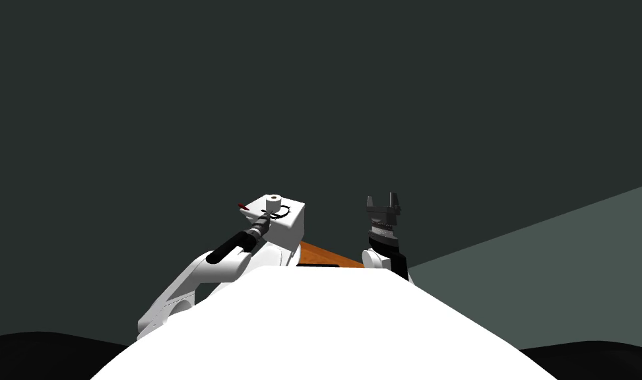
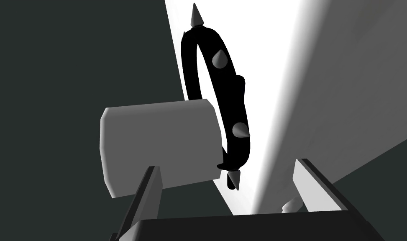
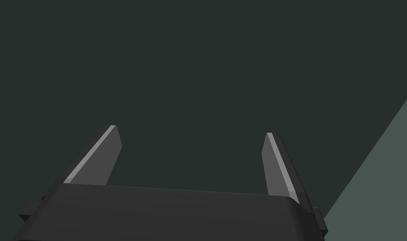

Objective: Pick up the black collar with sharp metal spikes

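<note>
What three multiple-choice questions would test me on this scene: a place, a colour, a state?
1. Where does the black ring-shaped collar with grey metal spikes lie?
A: on the floor. B: on the white box, beside the pale cylinder. C: on a hook.
2. What colour is the small thin object left of that cylinder in the head view?
A: blue. B: yellow. C: red.
3. How is the left pincer?
A: shut on the collar. B: open, collar not gripped. C: shut on the cylinder.
Answers: B, the collar rests on the box top next to the cylinder; C, it shows red in the head view; B, its fingers stand wide apart.
</note>
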Controlling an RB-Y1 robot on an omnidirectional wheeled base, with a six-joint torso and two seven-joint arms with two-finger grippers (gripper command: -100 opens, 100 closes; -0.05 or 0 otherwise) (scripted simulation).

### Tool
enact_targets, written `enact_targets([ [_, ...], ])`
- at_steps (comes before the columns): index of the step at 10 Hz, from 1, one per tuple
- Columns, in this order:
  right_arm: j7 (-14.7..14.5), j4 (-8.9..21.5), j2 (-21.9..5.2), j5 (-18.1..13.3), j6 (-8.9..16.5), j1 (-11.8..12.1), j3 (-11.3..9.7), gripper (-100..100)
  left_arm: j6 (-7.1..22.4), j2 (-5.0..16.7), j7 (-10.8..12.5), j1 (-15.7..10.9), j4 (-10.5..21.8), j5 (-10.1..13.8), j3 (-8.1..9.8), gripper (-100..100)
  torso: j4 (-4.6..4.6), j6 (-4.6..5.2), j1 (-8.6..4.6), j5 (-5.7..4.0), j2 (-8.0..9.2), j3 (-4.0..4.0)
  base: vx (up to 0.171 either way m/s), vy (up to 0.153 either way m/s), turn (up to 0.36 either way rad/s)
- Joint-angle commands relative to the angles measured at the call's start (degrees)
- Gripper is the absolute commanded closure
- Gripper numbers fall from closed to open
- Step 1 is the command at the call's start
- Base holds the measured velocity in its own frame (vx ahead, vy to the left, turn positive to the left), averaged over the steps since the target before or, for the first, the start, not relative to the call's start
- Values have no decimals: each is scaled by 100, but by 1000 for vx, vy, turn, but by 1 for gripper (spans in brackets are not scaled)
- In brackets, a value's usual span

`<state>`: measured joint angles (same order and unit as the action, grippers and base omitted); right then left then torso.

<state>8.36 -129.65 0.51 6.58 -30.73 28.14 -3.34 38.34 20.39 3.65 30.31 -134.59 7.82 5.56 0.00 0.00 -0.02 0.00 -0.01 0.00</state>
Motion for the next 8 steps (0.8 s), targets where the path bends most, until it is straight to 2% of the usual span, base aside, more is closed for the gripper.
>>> enact_targets([
  [1,0,0,0,0,0,0,0,0,0,0,0,0,0,0,0,-100,0,0,0,0,0,0,3,-3,10],
  [7,0,0,0,0,0,0,0,0,0,0,0,0,0,0,0,-100,0,1,1,0,1,0,-3,3,-9],
  [8,0,0,0,0,0,0,0,0,6,2,26,-6,24,10,56,-100,1,1,4,1,3,2,-13,14,-44],
])
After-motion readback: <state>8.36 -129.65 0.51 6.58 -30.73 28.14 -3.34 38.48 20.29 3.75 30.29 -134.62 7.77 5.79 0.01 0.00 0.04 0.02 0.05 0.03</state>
